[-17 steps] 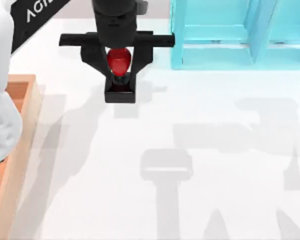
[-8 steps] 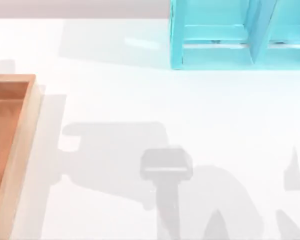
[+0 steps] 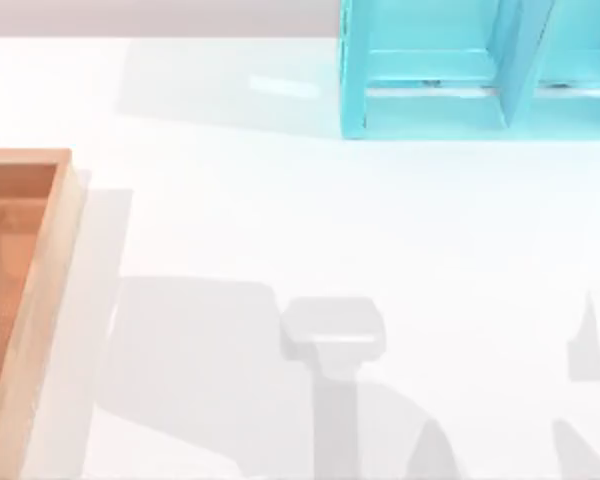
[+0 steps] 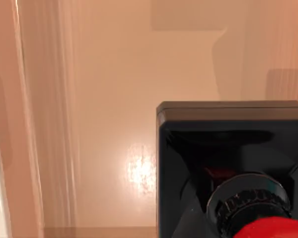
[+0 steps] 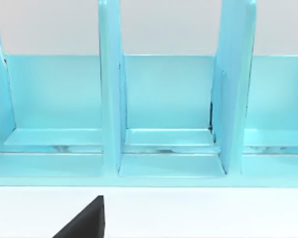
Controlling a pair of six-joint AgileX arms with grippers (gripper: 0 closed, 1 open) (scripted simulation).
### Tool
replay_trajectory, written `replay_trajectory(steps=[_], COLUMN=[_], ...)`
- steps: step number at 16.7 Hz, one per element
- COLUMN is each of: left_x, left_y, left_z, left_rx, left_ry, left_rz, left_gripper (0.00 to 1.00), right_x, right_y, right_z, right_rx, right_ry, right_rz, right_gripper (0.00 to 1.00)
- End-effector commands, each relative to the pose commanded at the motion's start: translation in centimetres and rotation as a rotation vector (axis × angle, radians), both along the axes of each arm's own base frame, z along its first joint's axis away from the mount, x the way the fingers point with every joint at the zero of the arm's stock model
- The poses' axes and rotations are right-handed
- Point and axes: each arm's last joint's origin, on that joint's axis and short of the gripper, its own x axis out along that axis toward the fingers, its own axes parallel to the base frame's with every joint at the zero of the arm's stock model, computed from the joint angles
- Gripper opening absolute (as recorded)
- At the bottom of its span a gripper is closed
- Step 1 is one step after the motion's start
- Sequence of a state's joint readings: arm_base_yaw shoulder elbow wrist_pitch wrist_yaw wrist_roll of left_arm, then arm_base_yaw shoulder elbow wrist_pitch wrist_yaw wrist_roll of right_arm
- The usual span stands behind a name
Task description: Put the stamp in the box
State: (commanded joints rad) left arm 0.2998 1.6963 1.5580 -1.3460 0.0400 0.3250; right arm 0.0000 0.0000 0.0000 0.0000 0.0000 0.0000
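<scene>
The stamp [image 4: 228, 148], a black block with a red knob [image 4: 273, 229], hangs close under the left wrist camera. It is above the orange-brown floor of the box [image 4: 114, 89]. My left gripper is shut on the stamp at its knob end. In the top view the box [image 3: 50, 290] lies at the table's left edge, with only its pale right wall and a strip of floor in the picture. A black part of my right gripper [image 5: 87, 220] points at the blue shelf.
A translucent light-blue shelf structure [image 3: 480, 70] with upright dividers stands at the back right of the table, and its compartments [image 5: 169, 99] face the right wrist camera. Grey arm shadows lie across the white tabletop [image 3: 330, 340] in the middle and front.
A second ago my left gripper held the stamp at the back middle of the table. It has since carried it left, out of the top view, over the box.
</scene>
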Motion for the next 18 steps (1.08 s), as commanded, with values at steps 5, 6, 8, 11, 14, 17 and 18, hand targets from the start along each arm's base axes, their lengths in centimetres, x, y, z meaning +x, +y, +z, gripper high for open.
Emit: replay_trajectory(steps=[5, 6, 8, 11, 14, 17, 18], left_x=[0.3, 0.4, 0.4, 0.4, 0.4, 0.4, 0.4], left_y=[0.0, 0.1, 0.1, 0.1, 0.1, 0.1, 0.1], left_z=[-2.6, -3.5, -5.3, -6.4, -6.4, -6.4, -6.4], left_rx=[-0.003, -0.003, -0.002, -0.002, -0.002, -0.002, -0.002], left_ry=[-0.004, -0.008, -0.01, -0.005, -0.005, -0.005, -0.005], left_rz=[0.002, 0.003, 0.004, 0.004, 0.004, 0.004, 0.004], left_gripper=[0.0, 0.0, 0.0, 0.0, 0.0, 0.23, 0.3], right_x=[0.0, 0.0, 0.0, 0.0, 0.0, 0.0, 0.0], right_y=[0.0, 0.0, 0.0, 0.0, 0.0, 0.0, 0.0], right_z=[0.0, 0.0, 0.0, 0.0, 0.0, 0.0, 0.0], right_rx=[0.0, 0.0, 0.0, 0.0, 0.0, 0.0, 0.0], right_ry=[0.0, 0.0, 0.0, 0.0, 0.0, 0.0, 0.0], right_rz=[0.0, 0.0, 0.0, 0.0, 0.0, 0.0, 0.0], right_gripper=[1.0, 1.0, 1.0, 1.0, 1.0, 1.0, 1.0])
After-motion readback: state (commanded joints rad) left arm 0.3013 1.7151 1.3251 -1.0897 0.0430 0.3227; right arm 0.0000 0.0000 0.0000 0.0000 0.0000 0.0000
